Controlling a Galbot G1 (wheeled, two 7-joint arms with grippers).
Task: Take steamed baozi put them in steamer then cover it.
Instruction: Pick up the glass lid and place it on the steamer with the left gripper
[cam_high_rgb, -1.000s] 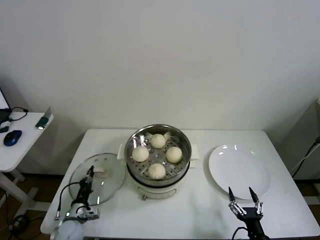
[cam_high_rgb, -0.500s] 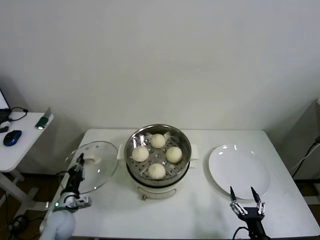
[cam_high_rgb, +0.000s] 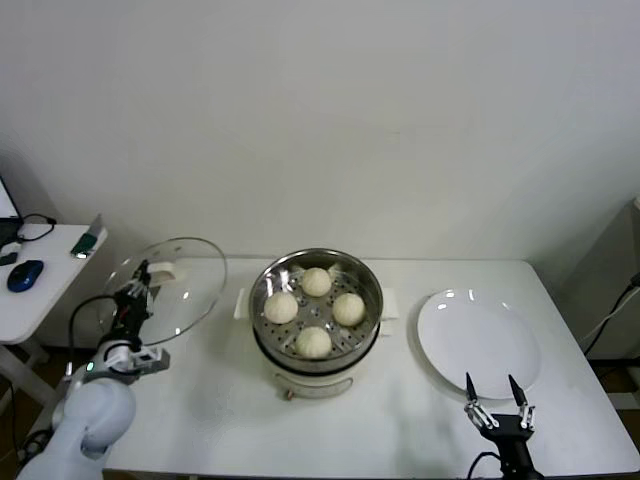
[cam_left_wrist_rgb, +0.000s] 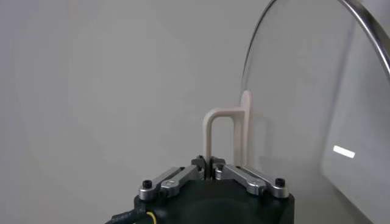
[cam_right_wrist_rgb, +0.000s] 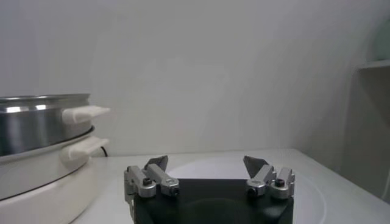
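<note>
Four cream-white baozi (cam_high_rgb: 314, 310) sit on the perforated tray inside the steel steamer (cam_high_rgb: 315, 340) at the table's middle. My left gripper (cam_high_rgb: 138, 277) is shut on the cream-white handle (cam_left_wrist_rgb: 225, 137) of the clear glass cover (cam_high_rgb: 170, 290). It holds the cover tilted on edge in the air, above the table's left end and left of the steamer. The cover's rim (cam_left_wrist_rgb: 365, 30) shows in the left wrist view. My right gripper (cam_high_rgb: 496, 392) is open and empty, low at the table's front right. The steamer's side handle (cam_right_wrist_rgb: 85, 113) shows in the right wrist view.
An empty flat white plate (cam_high_rgb: 478, 342) lies right of the steamer, just behind my right gripper. A small side table (cam_high_rgb: 30, 290) with a blue mouse (cam_high_rgb: 24, 274) stands at the far left. A grey wall is behind the table.
My left gripper has lifted the cover off the table, raised it and swung it left and back, tilting it up on edge. My right gripper has shifted slightly.
</note>
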